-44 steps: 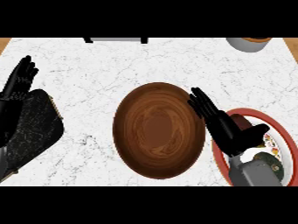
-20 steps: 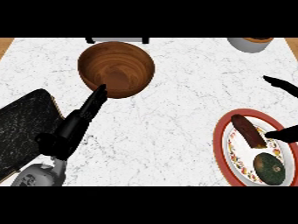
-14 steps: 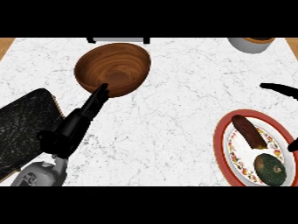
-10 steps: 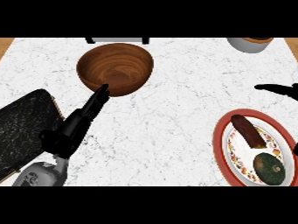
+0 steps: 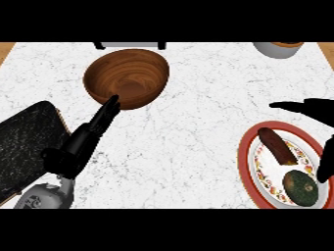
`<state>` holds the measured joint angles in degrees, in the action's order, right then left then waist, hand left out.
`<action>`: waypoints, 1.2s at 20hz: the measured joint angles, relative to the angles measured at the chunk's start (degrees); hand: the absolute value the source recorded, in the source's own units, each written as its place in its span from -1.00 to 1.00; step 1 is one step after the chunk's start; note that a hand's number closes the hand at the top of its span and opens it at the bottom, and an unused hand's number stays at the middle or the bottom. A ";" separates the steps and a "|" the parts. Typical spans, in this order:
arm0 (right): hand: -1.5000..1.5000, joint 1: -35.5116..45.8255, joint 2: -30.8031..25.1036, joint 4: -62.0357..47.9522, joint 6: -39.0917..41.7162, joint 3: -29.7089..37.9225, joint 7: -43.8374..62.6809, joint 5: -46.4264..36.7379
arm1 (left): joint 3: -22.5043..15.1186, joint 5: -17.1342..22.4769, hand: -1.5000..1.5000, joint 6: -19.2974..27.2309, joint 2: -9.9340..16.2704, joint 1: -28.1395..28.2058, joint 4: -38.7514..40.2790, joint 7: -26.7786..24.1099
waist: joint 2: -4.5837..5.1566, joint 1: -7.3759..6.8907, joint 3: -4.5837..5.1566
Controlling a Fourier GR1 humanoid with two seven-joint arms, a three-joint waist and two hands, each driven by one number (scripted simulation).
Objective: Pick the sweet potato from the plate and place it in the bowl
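— Plate [image 5: 252, 147] first, low on the right side, red rim. See the long brown sweet potato [image 5: 277, 146] on it? A round dark green thing [image 5: 303, 187] sits just below it on the same plate.

— Is the right hand [image 5: 327, 132] holding the potato?

— No. It hangs over the right edge of the plate, spread wide open, thumb one way and fingers the other. Nothing is in it.

— What could go wrong?

— It might close on the green thing, since the two foods lie so close together. Or the potato could roll away when poked.

— And the other hand?

— Left hand [image 5: 83, 142], lower left, fingers straight, tips right at the rim of the wooden bowl [image 5: 128, 77] up top. It could bump the bowl away. The bowl is far from the plate too.
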<state>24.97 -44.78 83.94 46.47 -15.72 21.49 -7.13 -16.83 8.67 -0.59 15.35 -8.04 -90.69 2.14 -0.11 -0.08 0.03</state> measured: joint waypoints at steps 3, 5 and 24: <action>-1.00 -1.30 2.43 2.10 0.86 1.29 1.93 -1.63 | 0.81 -0.96 0.00 -0.52 -1.24 -0.23 0.33 -0.02 | 0.00 0.05 -0.03; -1.00 -2.35 3.21 2.97 0.93 1.95 0.92 -4.04 | 1.04 -1.60 0.00 -0.65 -2.04 -0.16 -0.12 0.65 | 0.02 0.05 -0.04; -1.00 -12.86 9.79 5.44 -12.30 5.42 -10.82 -27.04 | 5.44 -3.82 0.00 -5.90 -4.69 0.50 -0.19 0.33 | 0.00 0.02 -0.12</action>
<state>12.11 -34.99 89.37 34.17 -10.30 10.68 -34.17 -11.40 4.85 -6.49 10.66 -7.55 -90.88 2.47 -0.12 -0.06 -0.09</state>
